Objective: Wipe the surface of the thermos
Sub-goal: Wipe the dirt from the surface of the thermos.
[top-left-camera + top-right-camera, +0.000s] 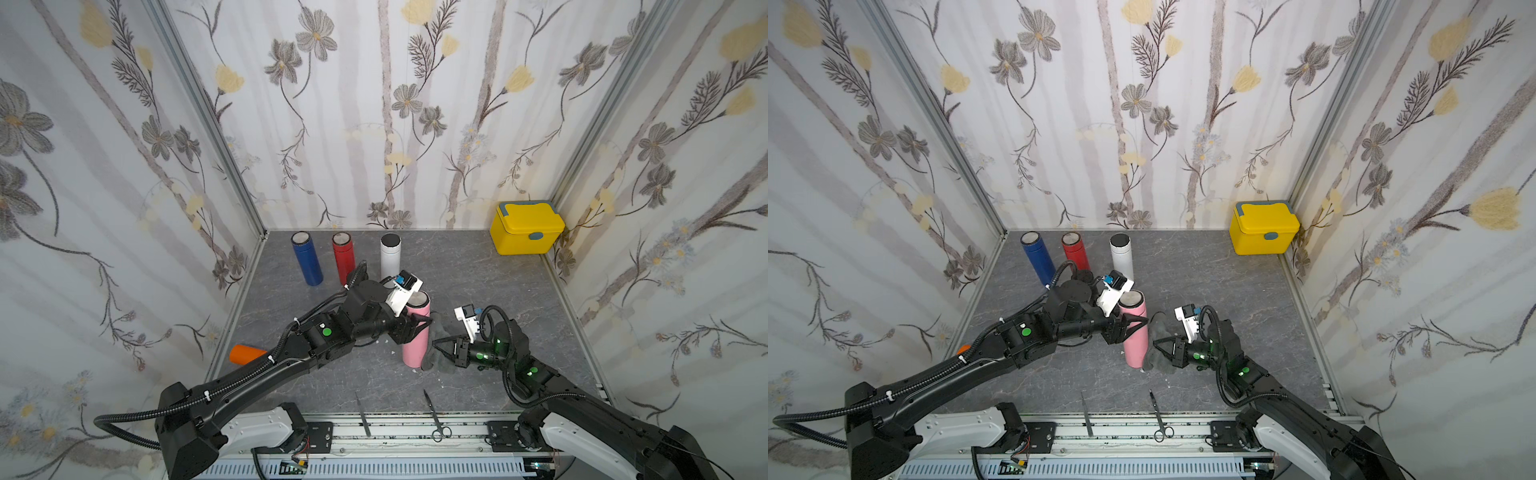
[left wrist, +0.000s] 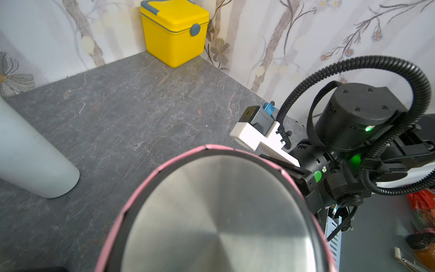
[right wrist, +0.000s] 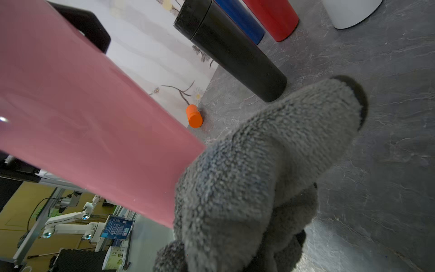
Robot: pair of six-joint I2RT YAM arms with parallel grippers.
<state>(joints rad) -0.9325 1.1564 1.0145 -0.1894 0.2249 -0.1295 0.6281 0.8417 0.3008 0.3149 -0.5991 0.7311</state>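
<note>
pink thermos (image 1: 412, 353) is held upright above the worktop (image 1: 478, 282), well apart from the yellow box (image 1: 525, 228). left hand (image 1: 417, 324) is clamped round its upper body. right hand (image 1: 439, 351) looks pinched shut on a grey cloth (image 3: 259, 176) touching the thermos's box-side.

In a top view, at frame centre, the left arm (image 1: 1034, 332) hides most of the black thermos (image 1: 1084, 276) (only its top shows). The grey cloth (image 1: 432, 363) buries the fingertips of the right gripper (image 1: 439, 350). The left wrist view crops the pink thermos (image 2: 211, 212).
</note>
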